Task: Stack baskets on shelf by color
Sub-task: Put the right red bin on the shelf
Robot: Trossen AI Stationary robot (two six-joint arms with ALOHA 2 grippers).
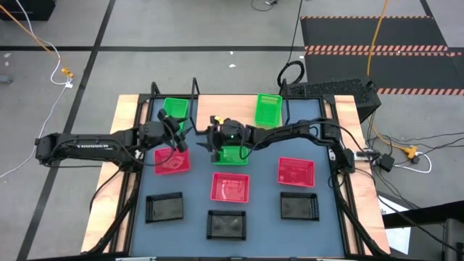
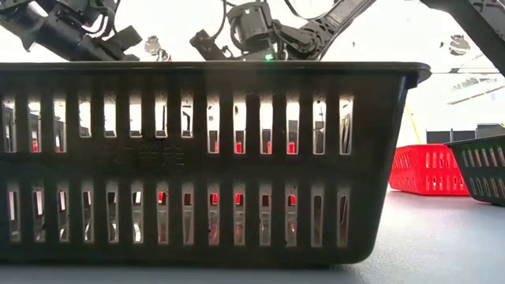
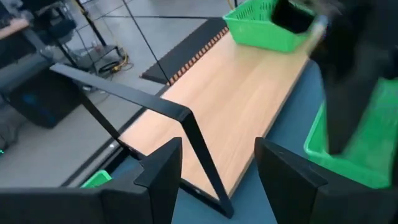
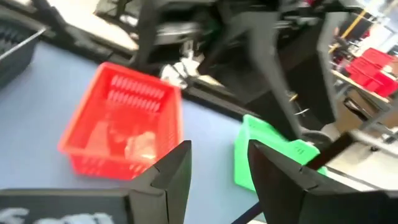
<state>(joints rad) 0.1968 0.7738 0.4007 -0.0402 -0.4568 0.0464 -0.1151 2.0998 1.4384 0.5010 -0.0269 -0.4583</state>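
Observation:
The shelf (image 1: 225, 105) lies along the table's far edge. One green basket stands on it, at its right end; another sits on the table, left of the shelf. A third green basket (image 1: 233, 154) sits on the table just before the shelf, partly under my right arm. Three pink-red baskets (image 1: 172, 161) (image 1: 230, 187) (image 1: 296, 172) and three black ones (image 1: 164, 208) (image 1: 227, 224) (image 1: 299, 206) rest on the tabletop. My left gripper (image 3: 217, 149) hovers open near the shelf's left end. My right gripper (image 4: 219, 149) hovers open, facing the left pink-red basket (image 4: 124, 124).
The shelf's black frame bar (image 3: 155, 106) crosses in front of my left gripper. The two grippers are close together above the table's middle (image 1: 194, 138). In the low view a black basket (image 2: 213, 158) fills the foreground. Cables and a striped mat (image 1: 377, 43) lie on the floor beyond.

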